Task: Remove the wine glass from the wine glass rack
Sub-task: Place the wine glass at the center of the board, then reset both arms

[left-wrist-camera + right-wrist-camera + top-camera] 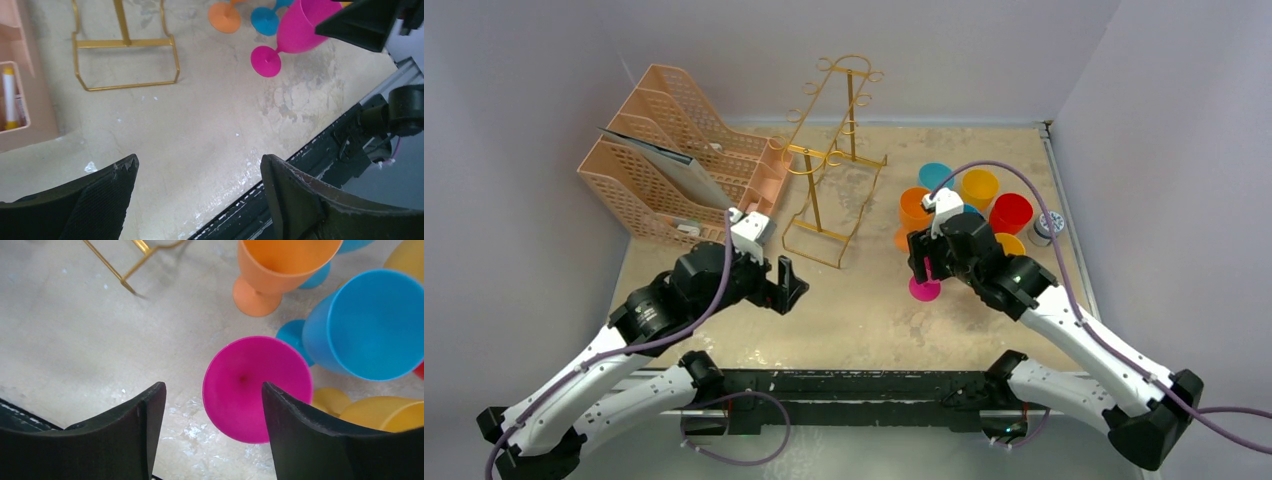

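A magenta wine glass stands upright on the table, its foot flat on the surface. My right gripper hovers open just above its rim, and neither finger grips it. In the top view that gripper is right over the glass. The gold wire wine glass rack stands at the back centre with nothing hanging on its hooks. Its rectangular base shows in the left wrist view. My left gripper is open and empty, well above bare table in front of the rack.
A peach lattice file organizer with papers stands at the back left. Several coloured glasses cluster behind the magenta one, with an orange and a blue one closest. The black rail runs along the near edge.
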Available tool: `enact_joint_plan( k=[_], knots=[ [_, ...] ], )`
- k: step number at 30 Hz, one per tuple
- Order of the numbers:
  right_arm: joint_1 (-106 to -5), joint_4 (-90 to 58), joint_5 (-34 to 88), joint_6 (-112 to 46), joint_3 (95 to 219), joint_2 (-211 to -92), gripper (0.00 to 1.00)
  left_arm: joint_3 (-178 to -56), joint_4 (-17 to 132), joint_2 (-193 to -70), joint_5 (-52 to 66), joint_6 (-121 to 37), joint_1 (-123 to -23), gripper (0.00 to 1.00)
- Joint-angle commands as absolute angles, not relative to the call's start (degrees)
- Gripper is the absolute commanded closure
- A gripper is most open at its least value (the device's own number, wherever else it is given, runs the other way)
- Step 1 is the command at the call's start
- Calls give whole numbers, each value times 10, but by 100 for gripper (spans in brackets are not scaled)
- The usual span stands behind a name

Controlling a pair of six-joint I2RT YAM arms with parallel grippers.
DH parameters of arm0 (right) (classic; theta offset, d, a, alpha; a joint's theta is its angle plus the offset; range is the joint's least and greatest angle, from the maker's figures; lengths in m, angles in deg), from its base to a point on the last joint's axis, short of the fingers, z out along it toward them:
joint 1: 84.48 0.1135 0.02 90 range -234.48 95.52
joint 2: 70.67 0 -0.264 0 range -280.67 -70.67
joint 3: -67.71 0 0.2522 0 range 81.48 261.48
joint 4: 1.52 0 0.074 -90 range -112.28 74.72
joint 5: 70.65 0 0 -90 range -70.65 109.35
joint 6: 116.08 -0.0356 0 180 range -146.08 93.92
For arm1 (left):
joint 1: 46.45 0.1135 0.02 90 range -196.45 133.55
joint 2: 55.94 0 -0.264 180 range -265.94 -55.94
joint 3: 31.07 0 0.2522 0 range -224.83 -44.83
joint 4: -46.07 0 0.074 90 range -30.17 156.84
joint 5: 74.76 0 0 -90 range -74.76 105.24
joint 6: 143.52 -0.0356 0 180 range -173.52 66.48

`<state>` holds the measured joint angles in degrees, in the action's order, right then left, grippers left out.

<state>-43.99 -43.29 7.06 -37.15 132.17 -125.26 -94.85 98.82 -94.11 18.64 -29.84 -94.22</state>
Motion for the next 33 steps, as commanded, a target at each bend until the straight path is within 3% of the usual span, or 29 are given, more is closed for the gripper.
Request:
enact_joint_plan(
  k=[1, 6, 12, 16, 18, 23, 25, 33],
  knots=[
    [-437, -474, 68, -387, 1387, -1219, 21, -1013, 1010, -950, 261, -286, -944, 9],
    [-439, -518, -36, -382, 1434, -1220, 2, -1082, 1021, -970, 311, -329, -944, 9],
    [-460, -547, -86, -365, 1488, -1250, 1, -1141, 993, -1013, 398, -413, -944, 8],
    [-562, -564, 17, -385, 1525, -1267, 1, -1214, 1011, -1095, 405, -481, -934, 7],
    [-604, -570, 46, -389, 1540, -1272, 1, -1249, 1017, -1124, 368, -498, -892, 6],
    [-655, -605, 60, -381, 1587, -1290, 1, -1327, 1037, -1167, 113, -483, -619, 5],
    [-668, -615, 63, -378, 1602, -1296, 1, -1346, 1044, -1178, 84, -476, -561, 4],
    [-692, -657, 85, -377, 1645, -1309, 1, -1336, 1028, -1127, 159, -428, -552, 0]
  ],
)
